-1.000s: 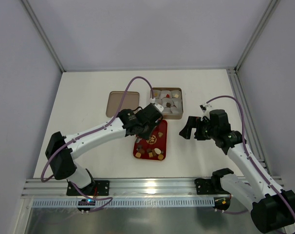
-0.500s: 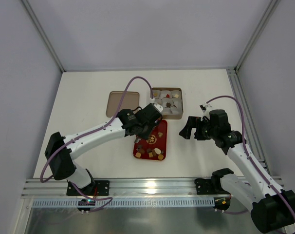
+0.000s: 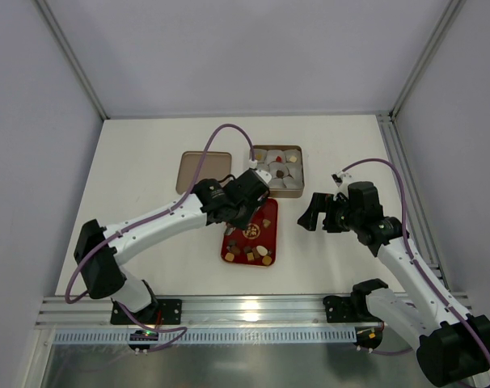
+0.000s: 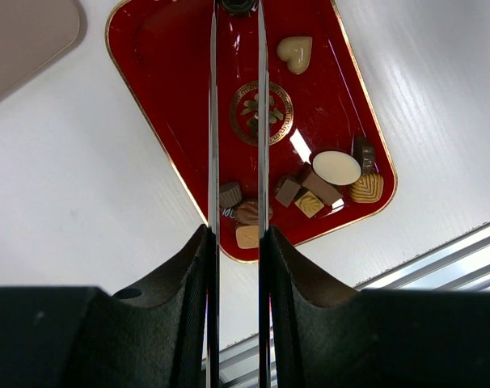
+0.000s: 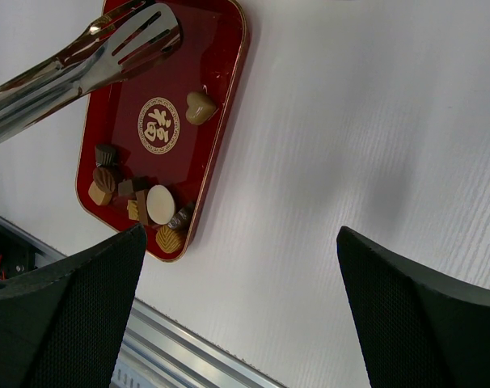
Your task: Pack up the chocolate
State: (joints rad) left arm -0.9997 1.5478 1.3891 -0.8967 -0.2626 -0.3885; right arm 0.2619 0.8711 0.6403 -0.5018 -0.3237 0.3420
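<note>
Chocolate (image 4: 336, 167) — glossy moulded pieces, oval, heart-shaped, square and ribbed — lies mostly clustered at the near end of the shiny red, gold-rimmed tray (image 4: 164, 48). Left claw (image 4: 237, 236) is partly closed on polished metal tongs (image 5: 91, 56), whose slotted tips show only in the right wrist view; right claw (image 5: 241, 242) gapes wide, empty.

No legible text; only an unreadable gold emblem (image 4: 261, 112) on the red tray (image 4: 172, 48)

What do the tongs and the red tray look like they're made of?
The tongs look like polished metal, probably stainless steel: they are silver and mirror-bright, with a slotted end. The red tray is glossy, either lacquered plastic or painted metal; I cannot tell which. It shows glare streaks, a gold rim and a gold printed emblem.
</note>
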